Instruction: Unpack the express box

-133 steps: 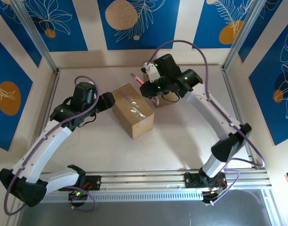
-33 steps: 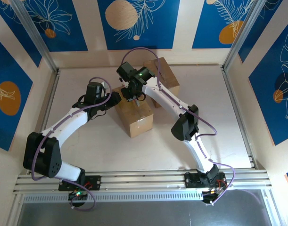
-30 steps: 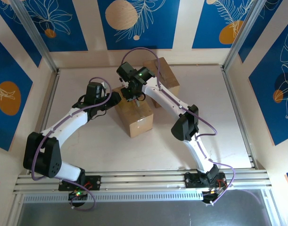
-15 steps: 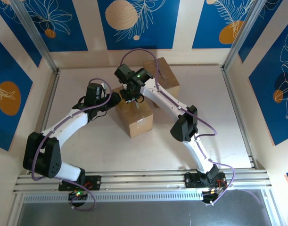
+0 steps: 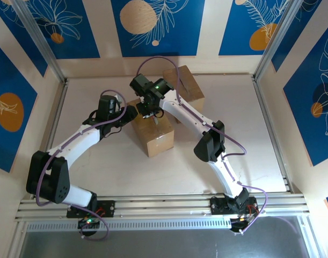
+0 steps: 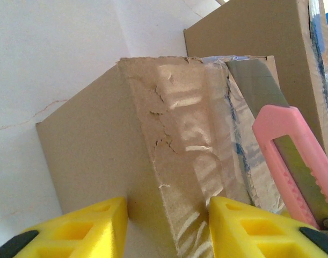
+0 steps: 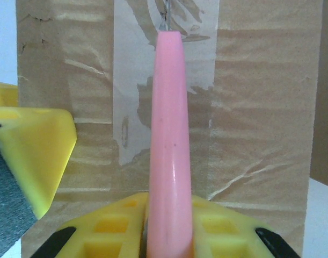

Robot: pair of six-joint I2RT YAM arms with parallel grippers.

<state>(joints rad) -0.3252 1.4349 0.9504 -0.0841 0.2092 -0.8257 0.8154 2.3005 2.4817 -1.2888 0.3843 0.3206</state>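
box: brown cardboard box (image 5: 154, 130) sitting mid-tabletop (image 5: 126, 172), long axis running far-left to near-right in the top view
tape: one clear strip (image 7: 132, 80) running along the top face, in line with that long axis
knife: one pink knife (image 7: 169, 140), held lengthwise over the strip, blade tip pointing down the seam
right fingers: yellow right fingers (image 7: 228, 223) pinching the knife handle, hovering over the box's far-left end
left fingers: left fingers (image 6: 83, 226) partly spread, straddling that same end of the box, cardboard filling the gap and seeming to press both pads, so reading as a bracing grip
key relation: the uncut seam is stretching away from the blade toward the near-right end; the cut is likely calling for a pull along that axis, right arm working, left arm steadying
risk: left fingers are sitting just beside the blade
count: two boxes, the second box (image 5: 188, 86) standing behind; one knife; one strip
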